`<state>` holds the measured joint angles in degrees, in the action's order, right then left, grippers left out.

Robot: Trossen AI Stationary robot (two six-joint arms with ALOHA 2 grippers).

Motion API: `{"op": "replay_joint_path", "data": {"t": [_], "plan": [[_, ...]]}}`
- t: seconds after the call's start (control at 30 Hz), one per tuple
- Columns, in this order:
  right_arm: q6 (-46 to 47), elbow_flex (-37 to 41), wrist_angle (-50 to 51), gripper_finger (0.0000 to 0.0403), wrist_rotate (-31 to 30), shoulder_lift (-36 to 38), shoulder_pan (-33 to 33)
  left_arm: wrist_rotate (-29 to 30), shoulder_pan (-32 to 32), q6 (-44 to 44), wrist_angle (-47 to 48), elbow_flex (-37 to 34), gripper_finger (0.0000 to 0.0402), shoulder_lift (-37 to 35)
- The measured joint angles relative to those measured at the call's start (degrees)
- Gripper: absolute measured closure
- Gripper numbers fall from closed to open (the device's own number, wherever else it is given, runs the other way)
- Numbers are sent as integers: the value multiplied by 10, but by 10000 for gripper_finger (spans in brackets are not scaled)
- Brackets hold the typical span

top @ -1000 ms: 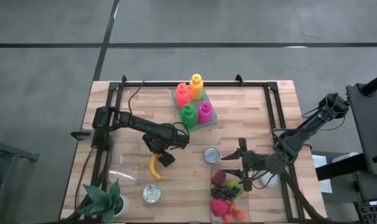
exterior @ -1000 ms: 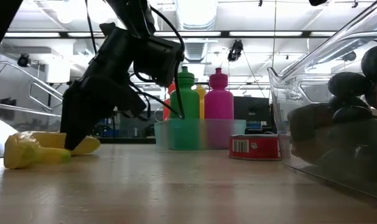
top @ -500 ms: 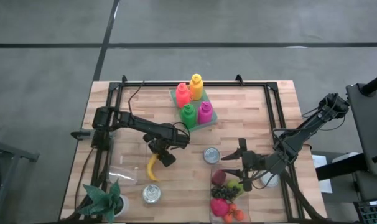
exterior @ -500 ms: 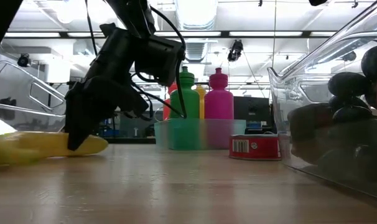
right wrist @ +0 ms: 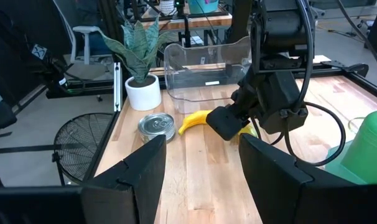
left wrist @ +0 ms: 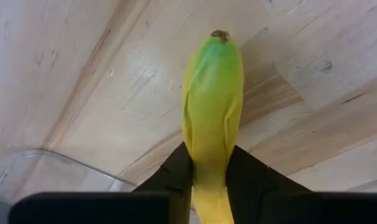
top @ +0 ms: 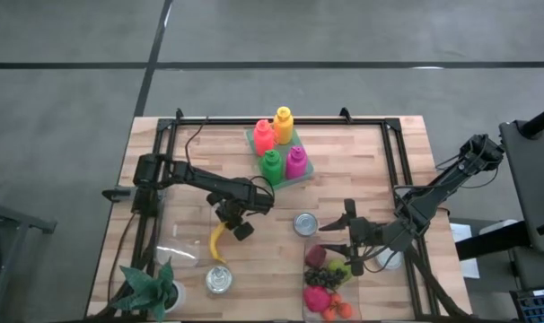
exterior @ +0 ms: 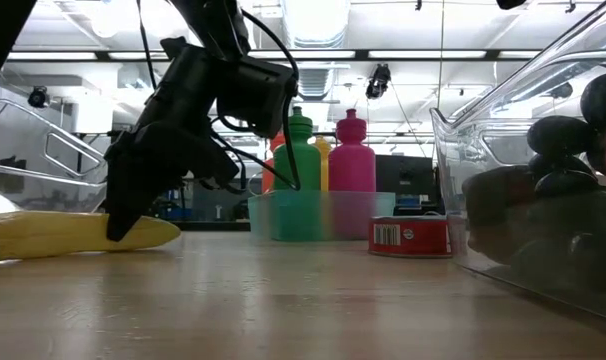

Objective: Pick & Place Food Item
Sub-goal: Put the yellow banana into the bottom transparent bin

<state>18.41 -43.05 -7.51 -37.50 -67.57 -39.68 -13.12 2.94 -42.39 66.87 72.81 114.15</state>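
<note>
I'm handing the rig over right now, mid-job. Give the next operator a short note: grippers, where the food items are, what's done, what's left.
Left gripper: down at the table, fingers on either side of the banana, which lies flat on the wood.
Right gripper: fingers apart, holding nothing, hovering beside the clear fruit bin.
Banana: on the table next to the empty clear container, with the plant and a tin can nearby.
Done: several fruits sit in the fruit bin.
Left: lift the banana and place it; the pictures do not show which container it goes in.
</note>
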Motion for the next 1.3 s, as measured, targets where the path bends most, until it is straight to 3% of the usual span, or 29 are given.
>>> {"op": "replay_joint_path", "data": {"t": [0.5,0.87,1.0,1.13,1.3], "plan": [[0,0,0,203,0,0,0,0,0,0,-2,23,334,-67],[0,0,0,203,0,0,-1,76,6,-42,-19,23,334,-241],[0,0,0,203,0,0,-1,70,5,-60,27,23,334,-304],[0,0,0,203,0,0,0,46,5,-66,138,24,334,-355],[0,0,0,203,0,0,0,36,10,-132,234,21,334,-397]]}}
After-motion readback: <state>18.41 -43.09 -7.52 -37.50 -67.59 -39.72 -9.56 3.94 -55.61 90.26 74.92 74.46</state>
